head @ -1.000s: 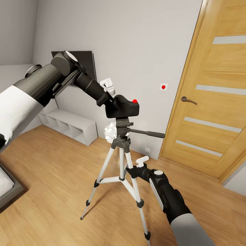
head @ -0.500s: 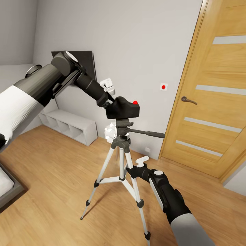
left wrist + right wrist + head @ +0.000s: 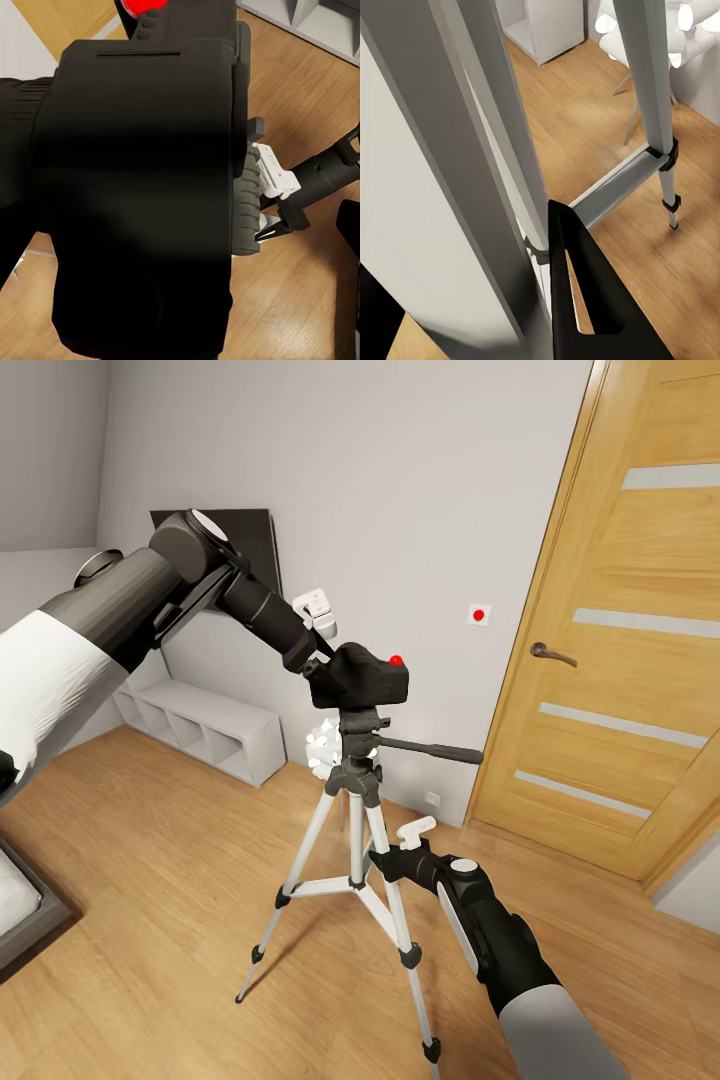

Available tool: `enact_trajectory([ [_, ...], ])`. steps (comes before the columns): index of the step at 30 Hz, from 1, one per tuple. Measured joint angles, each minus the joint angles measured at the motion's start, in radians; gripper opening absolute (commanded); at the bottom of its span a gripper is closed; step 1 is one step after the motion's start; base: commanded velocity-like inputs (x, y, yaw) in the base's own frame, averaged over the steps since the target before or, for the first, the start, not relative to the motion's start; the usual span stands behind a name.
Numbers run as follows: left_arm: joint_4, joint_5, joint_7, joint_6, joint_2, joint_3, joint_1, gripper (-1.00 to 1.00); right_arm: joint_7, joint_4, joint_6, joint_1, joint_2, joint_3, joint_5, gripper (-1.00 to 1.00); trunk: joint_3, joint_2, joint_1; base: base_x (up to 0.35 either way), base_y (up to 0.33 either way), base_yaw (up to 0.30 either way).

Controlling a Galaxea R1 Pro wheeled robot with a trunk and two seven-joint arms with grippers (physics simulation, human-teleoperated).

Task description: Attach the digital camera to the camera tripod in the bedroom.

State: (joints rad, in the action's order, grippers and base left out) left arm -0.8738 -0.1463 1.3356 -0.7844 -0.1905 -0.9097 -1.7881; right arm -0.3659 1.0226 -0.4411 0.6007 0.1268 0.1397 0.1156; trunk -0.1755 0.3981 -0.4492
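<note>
Small chunky black digital camera [image 3: 362, 675] with red dot — released between left gripper's open fingers, resting atop silver-legged camera tripod [image 3: 352, 830]; right gripper [image 3: 385, 857] clasped a leg — best lowered squarely, tripod steadied.

The head view looks forward and down from above both arms at the tall silver-legged camera tripod with black head [image 3: 357, 830], standing well clear of the pale grey wall behind it. The left wrist view sits pressed against the chunky black digital camera with a red dot [image 3: 142, 195], above the tripod's head. The right wrist view looks along a tripod leg [image 3: 506, 150] from very near, sharing the light wood floor [image 3: 585, 120] beneath the tripod with both others.
</note>
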Motion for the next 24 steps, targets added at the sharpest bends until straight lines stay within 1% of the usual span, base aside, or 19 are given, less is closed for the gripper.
enact_trajectory([
  [8,0.003,0.002,-0.001,0.001,-0.001,0.002,0.000,1.00,0.000,0.000,-0.001,0.000,0.000,0.000,0.000,-1.00,0.000,0.000,0.000,0.000,0.000,0.000],
  [11,0.004,0.002,-0.002,0.001,-0.003,0.009,0.000,1.00,0.000,0.000,-0.001,0.000,-0.001,0.000,-0.001,-1.00,0.000,0.000,0.000,0.000,0.000,0.000],
  [14,0.004,0.003,-0.003,0.000,-0.004,0.030,0.000,1.00,0.000,0.000,-0.001,0.000,0.000,0.000,-0.001,-1.00,0.000,0.000,0.000,0.000,0.000,0.000],
  [15,0.004,0.003,-0.003,0.000,-0.005,0.052,0.000,1.00,0.000,0.000,-0.001,0.000,-0.001,0.000,-0.001,-1.00,0.000,0.000,0.000,0.000,0.000,0.000],
  [18,0.004,0.003,-0.003,0.000,-0.005,0.099,0.000,1.00,0.000,0.000,-0.001,0.000,0.000,0.000,0.000,-1.00,0.000,0.000,0.000,0.000,0.000,0.000],
  [19,0.004,0.004,-0.004,0.000,-0.006,0.132,0.000,1.00,0.000,0.000,-0.001,0.000,0.000,0.000,0.000,-1.00,0.000,0.000,0.000,0.000,0.000,0.000],
  [21,0.004,0.005,-0.008,0.000,-0.006,0.160,0.000,1.00,0.000,0.000,-0.001,0.000,0.000,0.000,0.000,-1.00,0.000,0.000,0.000,0.000,0.000,0.000],
  [22,0.003,0.005,-0.015,0.000,-0.006,0.180,0.000,1.00,0.000,0.000,-0.001,0.000,0.000,0.000,0.000,-1.00,0.000,0.000,0.000,0.000,0.000,0.000],
  [24,0.002,0.006,-0.022,-0.001,-0.006,0.193,0.000,1.00,0.000,0.000,-0.001,0.000,0.000,0.000,0.000,-1.00,0.000,0.000,0.000,0.000,0.000,0.000],
])
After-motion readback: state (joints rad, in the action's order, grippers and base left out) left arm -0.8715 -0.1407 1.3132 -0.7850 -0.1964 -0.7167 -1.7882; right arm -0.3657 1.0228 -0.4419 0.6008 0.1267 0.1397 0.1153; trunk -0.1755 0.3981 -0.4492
